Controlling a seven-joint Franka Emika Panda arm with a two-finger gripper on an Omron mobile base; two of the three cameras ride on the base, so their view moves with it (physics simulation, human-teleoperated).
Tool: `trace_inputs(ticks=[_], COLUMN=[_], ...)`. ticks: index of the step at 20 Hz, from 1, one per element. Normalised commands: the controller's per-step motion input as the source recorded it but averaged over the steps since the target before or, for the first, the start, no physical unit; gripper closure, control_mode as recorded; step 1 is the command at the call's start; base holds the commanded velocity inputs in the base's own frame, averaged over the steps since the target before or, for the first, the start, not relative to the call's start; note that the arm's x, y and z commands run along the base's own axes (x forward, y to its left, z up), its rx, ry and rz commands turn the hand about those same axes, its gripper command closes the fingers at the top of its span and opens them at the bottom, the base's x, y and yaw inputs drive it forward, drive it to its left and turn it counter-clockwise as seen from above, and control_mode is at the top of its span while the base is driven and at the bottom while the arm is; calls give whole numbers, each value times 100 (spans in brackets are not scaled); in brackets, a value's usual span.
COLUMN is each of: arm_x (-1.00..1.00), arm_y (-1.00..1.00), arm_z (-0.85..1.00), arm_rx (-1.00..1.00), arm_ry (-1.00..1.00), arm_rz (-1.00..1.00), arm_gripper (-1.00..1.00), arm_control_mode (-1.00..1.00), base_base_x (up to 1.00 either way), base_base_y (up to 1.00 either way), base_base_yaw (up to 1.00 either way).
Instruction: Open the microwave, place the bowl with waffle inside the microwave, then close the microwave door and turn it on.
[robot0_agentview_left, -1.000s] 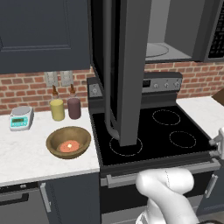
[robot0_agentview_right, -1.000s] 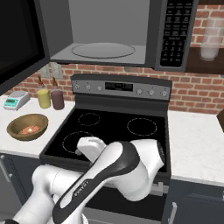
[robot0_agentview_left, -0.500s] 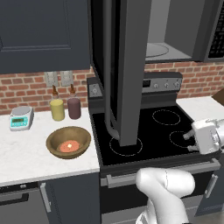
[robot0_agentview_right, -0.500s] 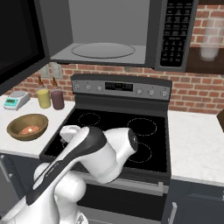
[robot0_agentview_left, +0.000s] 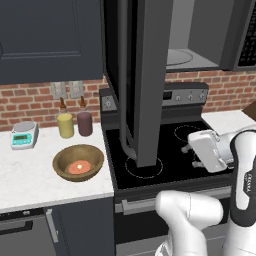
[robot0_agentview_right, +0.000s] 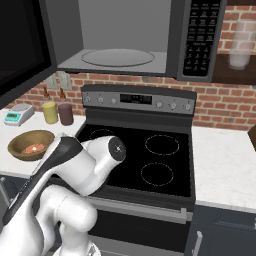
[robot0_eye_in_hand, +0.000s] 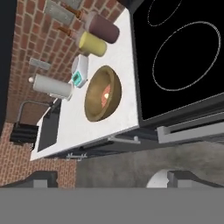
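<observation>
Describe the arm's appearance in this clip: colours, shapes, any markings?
The arm is glossy white with rounded, bulbous links and dark grey to black joint sections. One round joint cap carries a small dark mark. A dark band on a link bears tiny white lettering, too small to read. The gripper has small dark grey jaws.

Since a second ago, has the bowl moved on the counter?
No. In the left base view the bowl sits in the same spot on the white counter, in front of the yellow jar and maroon jar, left of the stove.

Counter (robot0_agentview_left: 30, 175) with bowl (robot0_agentview_left: 78, 162), jars (robot0_agentview_left: 75, 124), scale (robot0_agentview_left: 24, 135)
</observation>
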Motion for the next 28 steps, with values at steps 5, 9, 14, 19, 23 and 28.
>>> trace_inputs(ticks=[5, 9, 14, 19, 23, 28], arm_x=[62, 75, 61, 38, 22, 19], arm_y=[-2, 10, 24, 20, 52, 68], arm_z=[0, 0, 0, -11, -28, -24], arm_rx=[0, 0, 0, 0, 0, 0], arm_ry=[18, 24, 23, 15, 3, 0], arm_rz=[3, 10, 9, 5, 3, 0], arm_gripper=[-100, -100, -100, -100, -100, -100], arm_control_mode=[-100, -100, -100, -100, -100, -100], base_base_x=[0, 0, 0, 0, 0, 0], base_base_y=[0, 0, 0, 0, 0, 0], base_base_yaw=[0, 0, 0, 0, 0, 0])
